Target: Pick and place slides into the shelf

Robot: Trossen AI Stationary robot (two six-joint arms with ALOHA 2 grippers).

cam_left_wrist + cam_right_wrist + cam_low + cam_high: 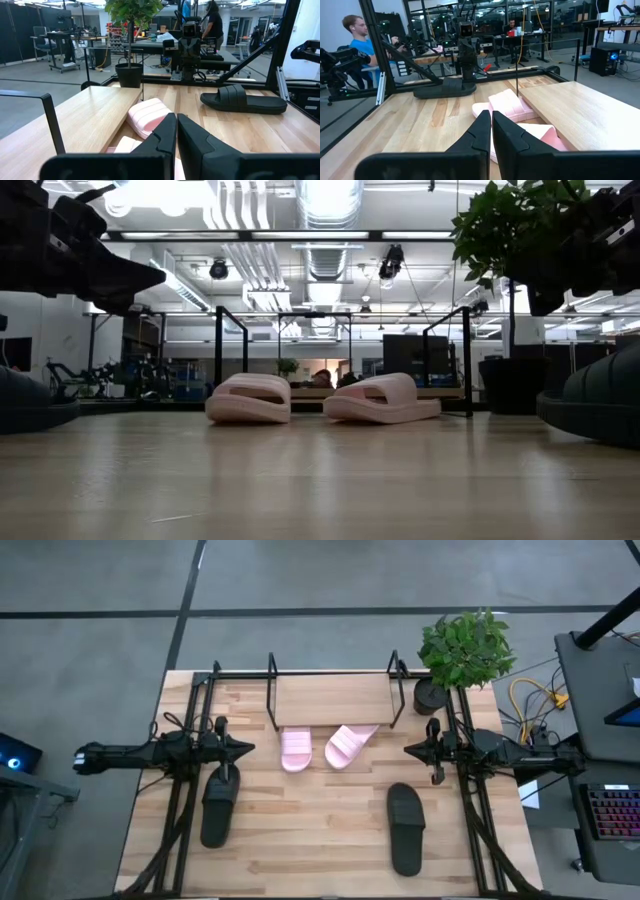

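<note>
Beside the shelf (335, 700) we note a potted plant (462, 650); pink slides (296, 750) lie partly under the shelf's board; both grippers (243, 748) (410, 750) closed, empty.

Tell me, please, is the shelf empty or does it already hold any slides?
It already holds slides: the shelf's wooden board is bare on top, but both pink slides lie partly under it.
</note>
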